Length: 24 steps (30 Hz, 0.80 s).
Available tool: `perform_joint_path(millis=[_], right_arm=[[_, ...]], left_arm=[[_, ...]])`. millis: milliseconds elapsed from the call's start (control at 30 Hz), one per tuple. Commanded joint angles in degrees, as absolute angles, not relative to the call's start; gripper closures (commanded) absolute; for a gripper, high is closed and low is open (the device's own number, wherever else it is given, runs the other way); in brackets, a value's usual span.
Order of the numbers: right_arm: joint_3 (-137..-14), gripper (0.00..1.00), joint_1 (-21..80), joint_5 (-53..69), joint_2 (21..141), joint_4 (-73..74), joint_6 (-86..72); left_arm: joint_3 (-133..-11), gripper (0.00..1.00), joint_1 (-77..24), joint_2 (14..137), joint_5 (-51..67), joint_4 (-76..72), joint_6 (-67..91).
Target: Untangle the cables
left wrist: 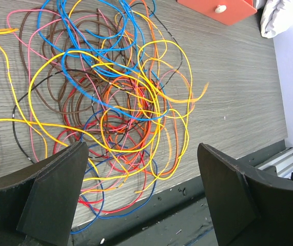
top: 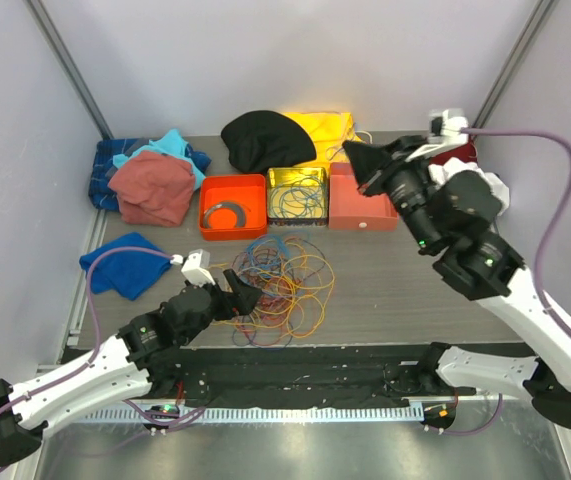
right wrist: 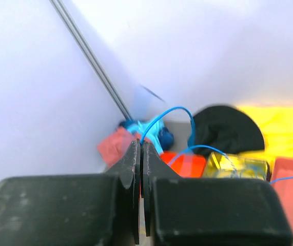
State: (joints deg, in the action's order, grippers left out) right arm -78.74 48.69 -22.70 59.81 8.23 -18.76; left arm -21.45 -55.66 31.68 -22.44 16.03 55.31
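Over cable tangle (top: 283, 283), left gripper (top: 237, 297) wide open, empty; right gripper (right wrist: 140, 148) pinches blue cable (right wrist: 156, 120), arcing upward.

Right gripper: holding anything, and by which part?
Yes: the right gripper is shut on a thin blue cable, pinched between the fingertips. The cable arcs away from there; whether the hold is near its end cannot be told.

White-shelled arms (top: 75, 385), black joints (top: 180, 315), black wedge-shaped fingers (left wrist: 54, 189), thick lilac hoses (top: 555, 150), small white wrist boxes (top: 197, 265), tiny green lights (top: 423, 242).
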Motion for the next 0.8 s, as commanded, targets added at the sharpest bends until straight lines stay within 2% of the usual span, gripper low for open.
perform_joint_path(millis=[0,200,500,767], right_arm=[[-86.8,0.99,49.0,-21.0,60.6,12.9,-15.4],[-92.3,0.99,48.9,-20.6,63.1,14.9,-14.4],[-89.0,0.99,49.0,-24.5,65.4,11.5,-12.5],[-86.2,0.99,48.3,-27.8,72.3,6.1,-10.2]], left_arm=[[-22.2,0.07,-55.7,31.1,-23.5,12.8,55.4],[-22.2,0.07,-55.7,31.8,-23.0,11.8,56.2],[-20.7,0.08,-55.7,29.4,-22.5,12.7,57.4],[-21.6,0.07,-55.8,28.6,-23.1,15.3,56.3]])
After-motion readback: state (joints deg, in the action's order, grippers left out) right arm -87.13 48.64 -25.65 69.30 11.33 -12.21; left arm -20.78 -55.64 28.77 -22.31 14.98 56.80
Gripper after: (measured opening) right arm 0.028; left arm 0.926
